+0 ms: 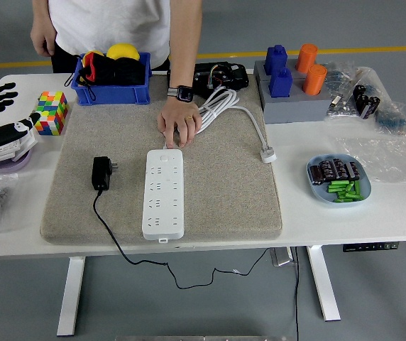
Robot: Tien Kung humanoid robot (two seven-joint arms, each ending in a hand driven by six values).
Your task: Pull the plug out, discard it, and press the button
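Observation:
A white power strip [164,193] lies lengthwise on the grey mat [224,192]. None of its sockets holds a plug. The black plug adapter [101,172] lies on the mat just left of the strip, and its black cable [111,231] runs off the table's front edge. A person's hand [180,125], with a watch on the wrist, rests with its fingertips on the strip's far end. My left hand [4,124] lies at the table's left edge over a purple tray [8,162], fingers spread and holding nothing, far from the strip. My right hand is out of view.
The strip's white cord [221,105] is coiled at the mat's far side and ends in a white plug [267,154]. A blue bin [113,91] and a colour cube [51,112] stand at the back left, and blue and orange blocks [292,71] at the back right. A blue plate of small parts [338,180] is on the right.

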